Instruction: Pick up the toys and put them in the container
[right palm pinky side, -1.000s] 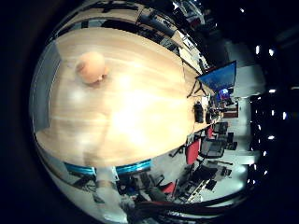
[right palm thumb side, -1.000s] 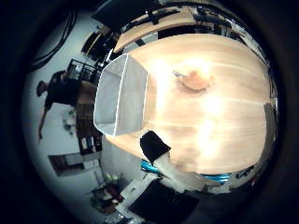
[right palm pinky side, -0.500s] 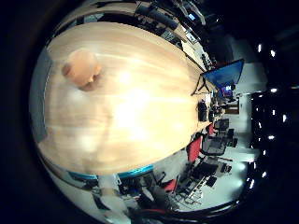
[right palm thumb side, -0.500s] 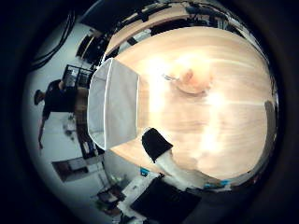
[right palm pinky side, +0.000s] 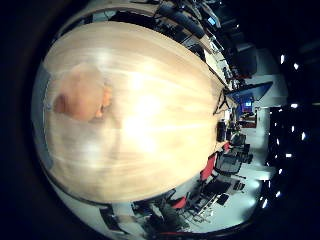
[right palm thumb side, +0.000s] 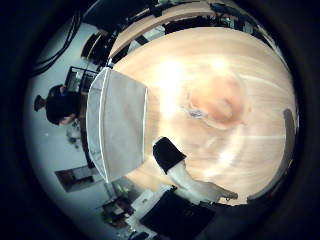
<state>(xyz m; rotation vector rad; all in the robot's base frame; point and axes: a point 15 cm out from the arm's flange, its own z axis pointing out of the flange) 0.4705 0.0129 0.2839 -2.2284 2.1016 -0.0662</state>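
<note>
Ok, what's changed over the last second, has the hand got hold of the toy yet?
Not yet. The hand has come down toward the orange toy, which now fills much more of both palm views, so the palm is closer to it. Nothing has been grasped. The toy still lies on the wooden table, apart from the white container, which sits where it was.

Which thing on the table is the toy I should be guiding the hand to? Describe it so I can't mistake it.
Start from the wooden table that fills both palm views. At one edge sits the pale rectangular container; the toy lies beside it on bare wood, apart from it. It is a rounded, soft-looking peach-orange lump, the only small loose thing on the tabletop.
</note>
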